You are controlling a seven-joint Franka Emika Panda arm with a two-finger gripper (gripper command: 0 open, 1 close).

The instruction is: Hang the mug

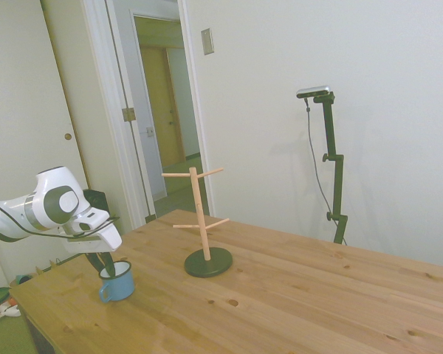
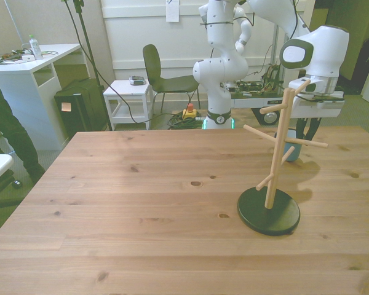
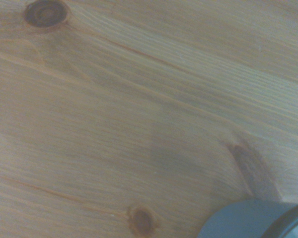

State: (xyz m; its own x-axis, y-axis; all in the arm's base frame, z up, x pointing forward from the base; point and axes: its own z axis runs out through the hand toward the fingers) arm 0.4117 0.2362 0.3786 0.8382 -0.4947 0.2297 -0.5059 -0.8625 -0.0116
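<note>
Blue mug [image 1: 117,282] sits upright on the table [image 1: 295,295]; your hand [image 1: 102,263] seems clamped on its rim, so lift straight.

White rounded arm [image 1: 55,203], grey joint caps (black cable)

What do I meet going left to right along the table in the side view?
Claw over the mug → wooden peg stand, set apart from the mug → bare table.
</note>
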